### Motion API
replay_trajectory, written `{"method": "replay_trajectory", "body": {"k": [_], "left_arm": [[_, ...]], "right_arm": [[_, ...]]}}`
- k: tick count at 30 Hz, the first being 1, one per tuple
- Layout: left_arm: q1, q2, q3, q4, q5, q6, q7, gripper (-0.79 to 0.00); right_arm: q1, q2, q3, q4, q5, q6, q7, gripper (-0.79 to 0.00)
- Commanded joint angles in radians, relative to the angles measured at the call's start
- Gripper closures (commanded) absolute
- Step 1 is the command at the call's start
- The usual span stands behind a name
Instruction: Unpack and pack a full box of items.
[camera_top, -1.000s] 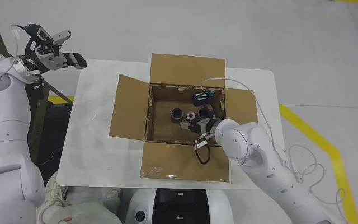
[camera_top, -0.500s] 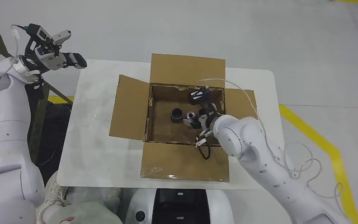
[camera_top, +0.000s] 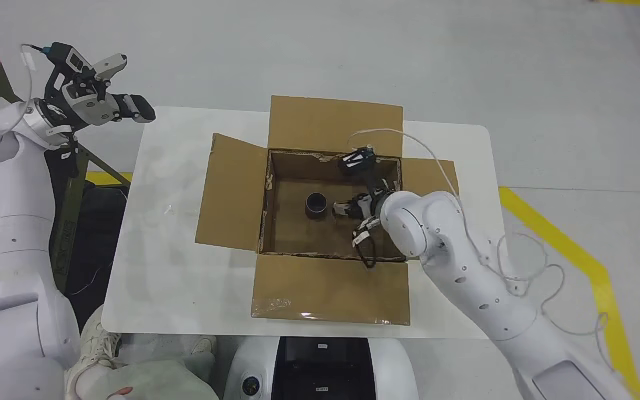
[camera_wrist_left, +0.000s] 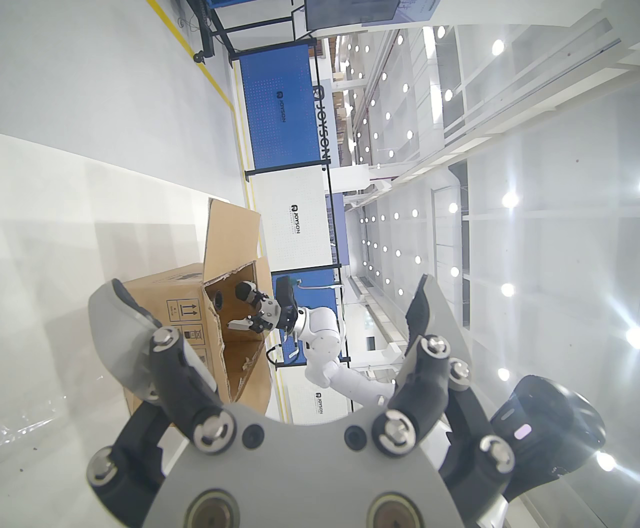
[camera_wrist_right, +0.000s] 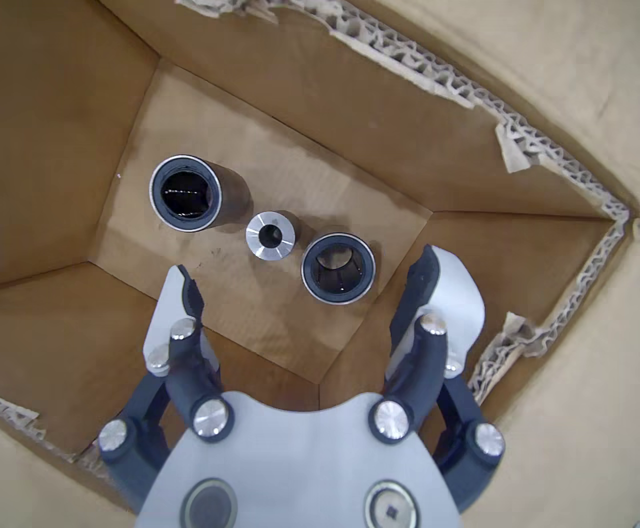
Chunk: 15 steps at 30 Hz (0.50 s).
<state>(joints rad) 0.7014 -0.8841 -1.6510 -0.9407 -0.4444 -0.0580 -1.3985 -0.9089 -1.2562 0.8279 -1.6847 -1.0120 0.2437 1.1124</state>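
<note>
right arm (camera_top: 450, 260): glossy white rounded shells, segmented at the joints; thin white cable (camera_top: 408, 135) arcing off the wrist, short black cable loop (camera_top: 360, 255) beside it
left arm (camera_top: 45, 112): white shell, grey-and-black wrist block
right gripper (camera_wrist_right: 305, 272): two fingers (camera_wrist_right: 450, 295) with white outer shells and black inner pads; dark blue-black linkage bars; round silver screws at each pivot; pale grey curved base plate with two recessed round ports
left gripper (camera_wrist_left: 270, 295): same build, black linkages, silver screws; black rounded housing (camera_wrist_left: 550, 430) alongside, bearing a small lit oval mark
</note>
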Motion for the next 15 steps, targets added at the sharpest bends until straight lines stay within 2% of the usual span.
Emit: {"method": "replay_trajectory", "body": {"k": [1, 3, 7, 10, 15], "left_arm": [[0.0, 0.0, 0.0, 0.0, 0.0, 0.0, 0.0, -0.785], [0.0, 0.0, 0.0, 0.0, 0.0, 0.0, 0.0, -0.785], [0.0, 0.0, 0.0, 0.0, 0.0, 0.0, 0.0, -0.785], [0.0, 0.0, 0.0, 0.0, 0.0, 0.0, 0.0, -0.785], [0.0, 0.0, 0.0, 0.0, 0.0, 0.0, 0.0, -0.785]], "right_arm": [[0.006, -0.004, -0.001, 0.016, 0.005, 0.005, 0.0, -0.61], [0.012, -0.008, -0.003, 0.031, 0.008, 0.011, -0.001, -0.557], [0.021, -0.016, -0.012, 0.053, -0.012, 0.031, 0.003, -0.603], [0.024, -0.022, -0.022, 0.063, -0.032, 0.054, 0.007, -0.573], [0.029, -0.033, -0.033, 0.081, -0.059, 0.091, 0.016, -0.591]]}}
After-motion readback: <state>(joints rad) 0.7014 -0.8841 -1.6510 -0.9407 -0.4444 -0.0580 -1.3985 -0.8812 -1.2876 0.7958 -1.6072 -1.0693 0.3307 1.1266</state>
